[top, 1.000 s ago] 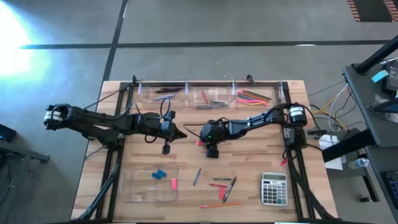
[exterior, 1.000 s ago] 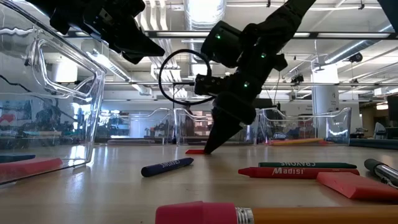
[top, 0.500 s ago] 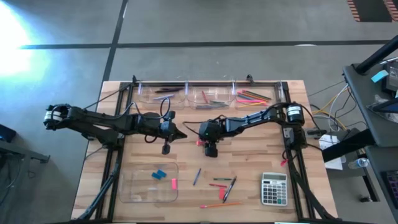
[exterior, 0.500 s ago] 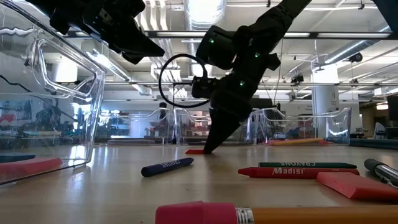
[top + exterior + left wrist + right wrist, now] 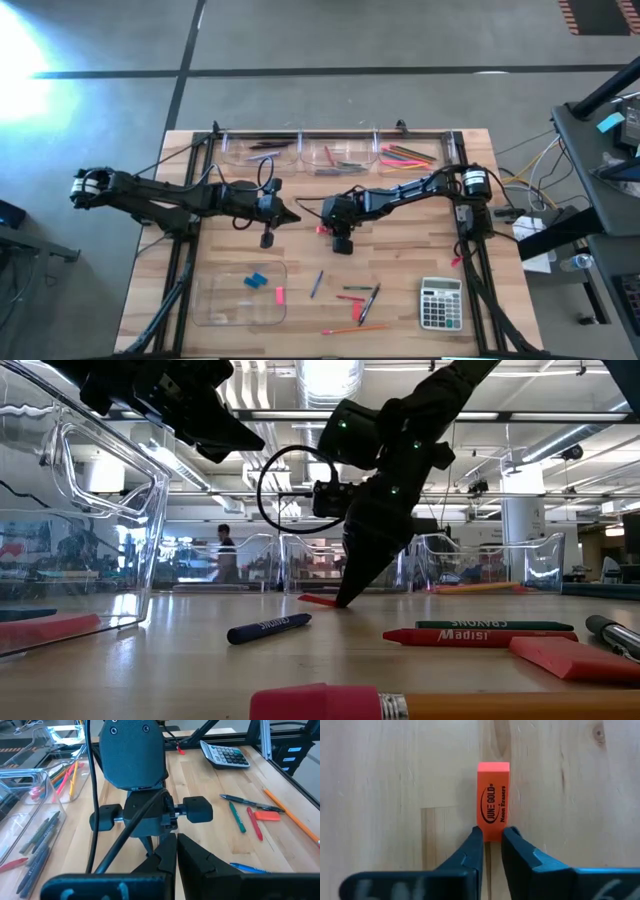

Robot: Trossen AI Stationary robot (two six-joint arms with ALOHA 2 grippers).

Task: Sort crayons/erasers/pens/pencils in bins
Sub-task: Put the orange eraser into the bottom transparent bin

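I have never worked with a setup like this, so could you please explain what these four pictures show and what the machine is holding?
It is a robot with two dark arms at a wooden table. One camera looks straight down, one sits at table height, and one rides on each wrist. The right gripper is down at the table's middle, shut on an orange eraser, seen closest from its own wrist camera. The left gripper waits beside it, shut and empty. Along the far edge stand three clear bins with sorted sticks; a larger clear tray near the front holds erasers. Loose crayons, pens and a pencil lie on the table, plus a grey calculator.
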